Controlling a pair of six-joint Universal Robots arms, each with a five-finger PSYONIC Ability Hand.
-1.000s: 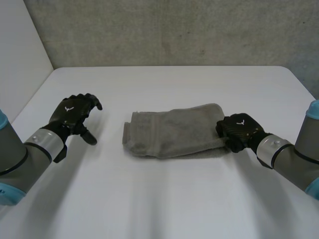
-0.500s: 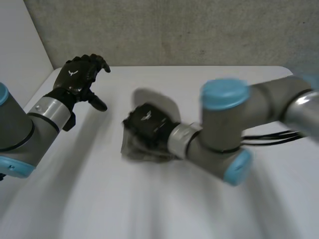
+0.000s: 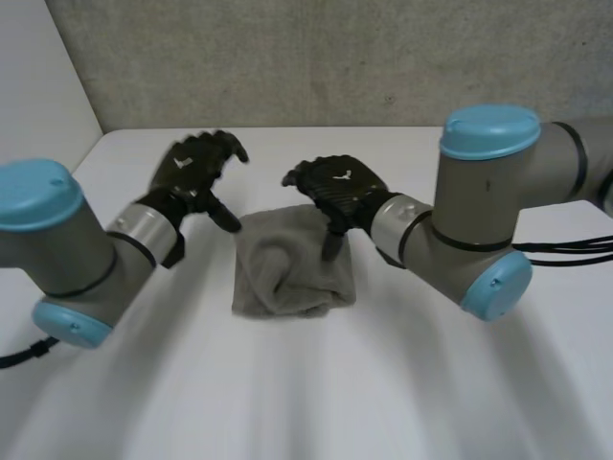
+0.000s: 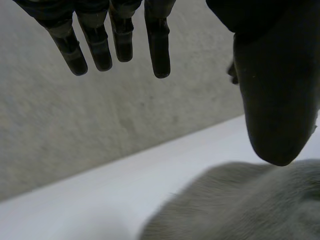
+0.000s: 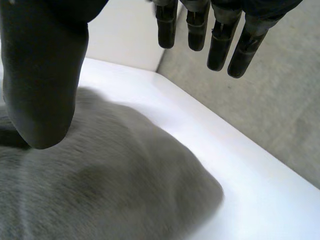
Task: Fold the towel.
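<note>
A grey towel (image 3: 289,266) lies folded into a small, thick bundle at the middle of the white table (image 3: 402,383). My right hand (image 3: 332,189) hovers over the towel's far edge, open, with nothing in it. In the right wrist view the towel (image 5: 100,190) lies below the straight fingers (image 5: 220,42) and thumb. My left hand (image 3: 196,168) hangs open just left of the towel's far left corner, apart from it. The left wrist view has the towel (image 4: 240,205) under the thumb (image 4: 277,90), fingers straight.
A grey concrete wall (image 3: 335,57) stands behind the table's far edge. A white panel (image 3: 38,105) closes the left side. Bare table lies in front of the towel and to its right.
My right hand swept across from the towel's right end to its left, folding that end over, and then let go and opened. My left hand moved forward and inward toward the towel.
</note>
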